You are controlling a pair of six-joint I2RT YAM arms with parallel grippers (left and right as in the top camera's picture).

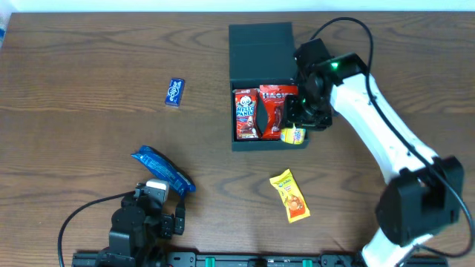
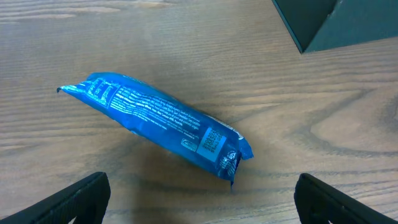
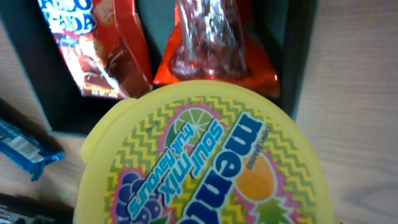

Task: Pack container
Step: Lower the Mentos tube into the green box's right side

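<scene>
Though the container [image 1: 252,144], open at the far middle of the table [image 1: 89,148], looks stiff and light, I would hold its walls, not the hinged flap [image 1: 260,41]. The left gripper [image 2: 202,196] hangs wide open, empty, over a limp blue packet [image 2: 155,124]; the right gripper [image 1: 298,124] pinches a hard yellow Mentos tub [image 3: 205,162] over the container's near right corner.

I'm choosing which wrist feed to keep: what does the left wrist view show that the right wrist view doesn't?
Only left wrist: the open left end effector and the whole blue packet. Only right wrist: the yellow Mentos tub up close and two red packets inside the container. Both: the container's dark wall, the wooden table, and apparently part of the blue packet.
</scene>
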